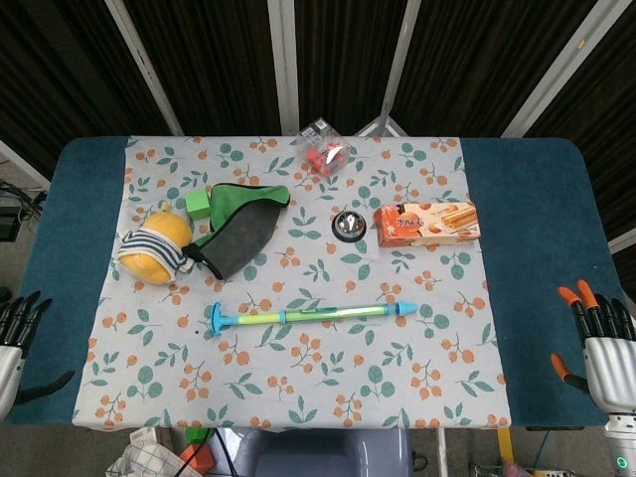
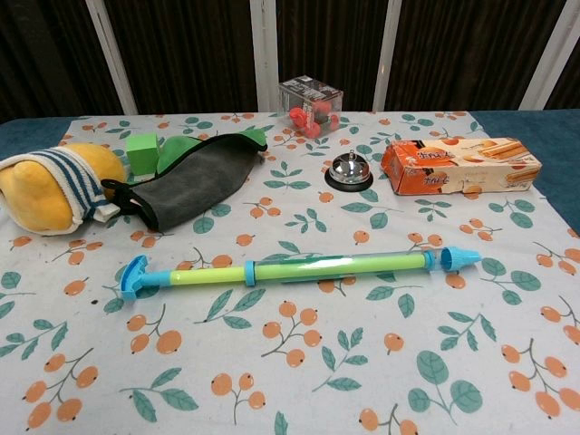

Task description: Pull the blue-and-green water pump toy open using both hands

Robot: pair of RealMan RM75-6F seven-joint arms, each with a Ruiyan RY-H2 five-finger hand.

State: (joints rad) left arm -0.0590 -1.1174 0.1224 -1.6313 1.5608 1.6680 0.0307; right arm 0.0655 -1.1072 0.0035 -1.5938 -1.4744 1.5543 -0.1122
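Note:
The blue-and-green water pump toy (image 1: 313,316) lies flat across the front middle of the floral cloth. Its blue T-handle (image 2: 134,275) points left and its blue nozzle (image 2: 458,258) points right. In the head view my left hand (image 1: 14,338) hangs at the far left edge, off the cloth, fingers apart and holding nothing. My right hand (image 1: 599,343) is at the far right edge, with orange-tipped fingers spread, also holding nothing. Both hands are well away from the toy. The chest view shows neither hand.
Behind the toy lie a yellow striped plush (image 1: 156,242), a green-and-grey pouch (image 1: 238,227), a green cube (image 1: 199,204), a metal call bell (image 1: 347,226), an orange biscuit box (image 1: 425,223) and a clear box of red pieces (image 1: 324,149).

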